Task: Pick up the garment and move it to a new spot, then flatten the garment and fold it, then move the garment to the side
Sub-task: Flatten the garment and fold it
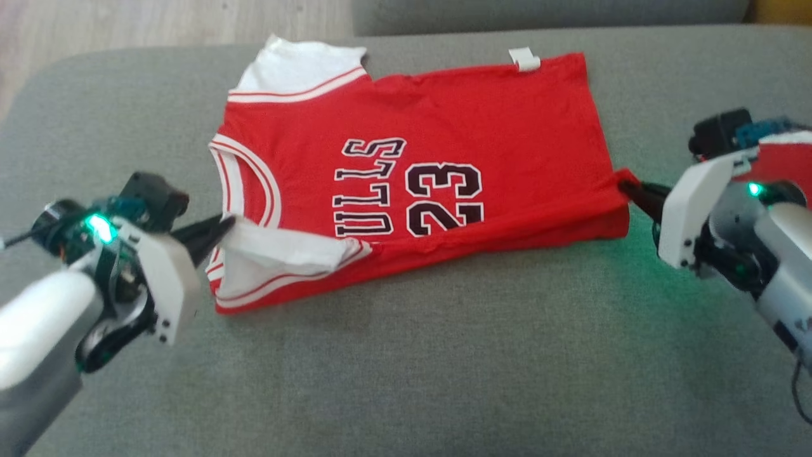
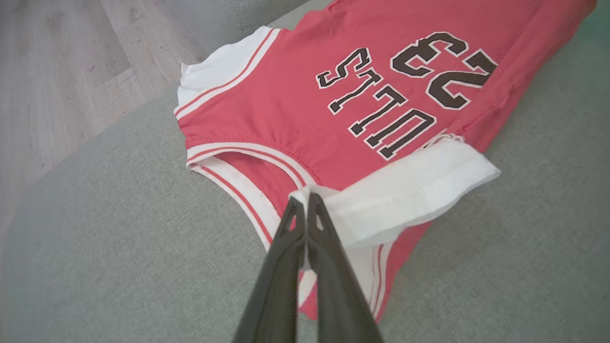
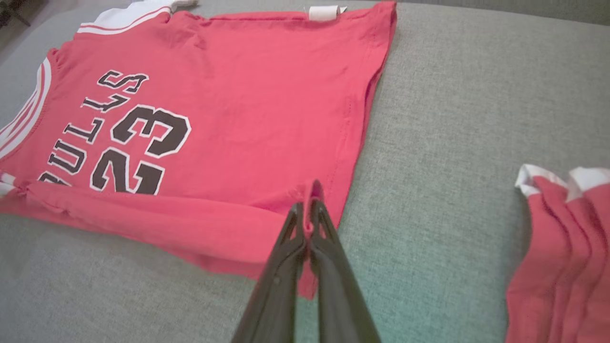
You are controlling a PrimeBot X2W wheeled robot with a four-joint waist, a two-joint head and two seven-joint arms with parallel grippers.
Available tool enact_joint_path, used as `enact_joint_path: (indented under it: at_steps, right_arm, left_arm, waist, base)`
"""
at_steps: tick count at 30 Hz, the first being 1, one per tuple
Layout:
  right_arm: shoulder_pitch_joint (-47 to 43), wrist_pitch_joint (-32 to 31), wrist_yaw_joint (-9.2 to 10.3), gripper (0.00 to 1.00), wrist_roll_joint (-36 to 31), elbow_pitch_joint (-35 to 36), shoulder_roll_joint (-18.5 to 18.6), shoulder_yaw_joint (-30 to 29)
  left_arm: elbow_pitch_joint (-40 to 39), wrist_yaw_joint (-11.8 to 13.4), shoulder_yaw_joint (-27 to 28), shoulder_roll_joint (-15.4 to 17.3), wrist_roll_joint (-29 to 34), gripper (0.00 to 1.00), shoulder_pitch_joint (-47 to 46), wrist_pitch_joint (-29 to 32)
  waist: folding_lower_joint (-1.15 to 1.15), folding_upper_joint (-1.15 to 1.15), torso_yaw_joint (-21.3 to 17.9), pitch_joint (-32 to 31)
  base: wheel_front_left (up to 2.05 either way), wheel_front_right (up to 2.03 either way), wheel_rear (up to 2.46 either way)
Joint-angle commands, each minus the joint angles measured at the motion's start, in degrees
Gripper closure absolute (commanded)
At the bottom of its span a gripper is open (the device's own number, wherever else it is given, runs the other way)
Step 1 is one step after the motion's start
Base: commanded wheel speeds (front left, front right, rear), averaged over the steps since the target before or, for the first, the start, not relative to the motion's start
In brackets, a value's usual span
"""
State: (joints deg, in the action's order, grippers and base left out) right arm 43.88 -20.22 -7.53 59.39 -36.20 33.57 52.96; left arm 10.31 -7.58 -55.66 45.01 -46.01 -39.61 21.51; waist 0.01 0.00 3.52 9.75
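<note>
The garment (image 1: 419, 146) is a red jersey with white sleeves and black "ULLS 23" print, lying on the grey cushion (image 1: 406, 355), its near long edge folded over only the near edge of the print. My left gripper (image 1: 223, 223) is shut on the white sleeve edge at the jersey's left end; the left wrist view shows the fingers (image 2: 305, 209) pinching that white fabric (image 2: 410, 190). My right gripper (image 1: 625, 185) is shut on the red hem corner at the right end, and the right wrist view shows cloth (image 3: 228, 109) pinched between its tips (image 3: 309, 209).
A second red garment (image 3: 562, 257) with white trim lies bunched at the right, close behind my right arm. Wooden floor (image 2: 57, 71) shows beyond the cushion's left edge. A grey backrest (image 1: 545, 13) runs along the far side. Bare cushion stretches in front of the jersey.
</note>
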Motion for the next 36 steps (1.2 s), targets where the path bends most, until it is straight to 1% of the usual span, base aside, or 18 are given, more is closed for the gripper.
enact_joint_path:
  at_steps: [1, 6, 18, 21, 28, 29, 30, 31, 32, 36]
  right_arm:
    - [1.9, 0.7, 0.04, 1.00, -0.5, 0.5, 0.1, -0.6]
    - [3.6, 0.9, 0.04, 1.00, -0.9, -0.3, -0.9, 0.1]
    - [7.0, 1.6, 0.04, 1.00, -1.0, -2.4, -2.7, 3.1]
    - [8.1, 2.2, 0.04, 1.00, -0.8, -3.2, -3.1, 3.8]
    - [9.5, 3.1, 0.04, 1.00, -0.2, -4.6, -4.0, 5.3]
    - [9.7, 3.5, 0.04, 1.00, -0.2, -4.8, -4.1, 5.5]
    - [10.0, 4.4, 0.04, 0.77, -0.6, -5.1, -4.1, 5.6]
    - [10.4, 5.8, 0.04, 0.19, -1.1, -5.5, -4.1, 5.6]
    - [10.6, 7.0, 0.04, 0.00, -1.4, -6.1, -4.3, 5.5]
    - [11.2, 13.4, 0.04, 0.00, -2.7, -8.4, -5.0, 4.6]
  left_arm:
    - [0.2, 0.1, 1.8, 1.9, -0.4, 1.00, -4.8, -0.7]
    - [3.2, 0.1, -1.3, 1.2, 0.0, 1.00, -9.3, -1.6]
    - [14.3, 0.1, -10.2, -1.9, 1.9, 1.00, -20.4, -6.3]
    - [19.1, 0.1, -11.4, -3.3, 3.0, 1.00, -23.3, -8.9]
    - [25.6, 0.1, -13.6, -6.6, 2.6, 1.00, -25.2, -11.4]
    - [26.2, 0.1, -13.8, -7.0, 2.2, 0.74, -25.4, -11.7]
    - [27.1, 0.1, -13.7, -7.5, 2.1, 0.13, -25.7, -12.5]
    - [28.1, 0.1, -13.3, -8.0, 1.9, 0.00, -25.9, -13.2]
    - [29.0, 0.1, -13.2, -8.6, 1.7, 0.00, -26.0, -13.9]
    - [31.6, 0.4, -11.8, -10.9, 0.5, 0.00, -25.9, -18.1]
  waist:
    - [-0.01, 0.00, -0.4, 1.4]
    - [-0.01, 0.00, -0.8, 3.0]
    - [-0.01, 0.00, -1.7, 5.0]
    - [-0.01, 0.00, -2.0, 5.8]
    - [-0.01, 0.00, -2.2, 6.5]
    - [-0.01, 0.00, -2.1, 6.6]
    - [-0.01, 0.00, -2.1, 6.6]
    - [-0.01, 0.00, -2.0, 6.6]
    - [-0.01, 0.00, -2.0, 6.6]
    - [-0.01, 0.00, -1.5, 5.9]
  base:
    - [0.00, 0.00, 0.00]
    - [0.00, 0.00, 0.00]
    - [0.00, 0.00, 0.00]
    - [0.00, 0.00, 0.00]
    - [0.00, 0.00, 0.00]
    - [0.00, 0.00, 0.00]
    - [0.00, 0.00, 0.00]
    - [0.00, 0.00, 0.00]
    - [0.00, 0.00, 0.00]
    - [0.00, 0.00, 0.00]
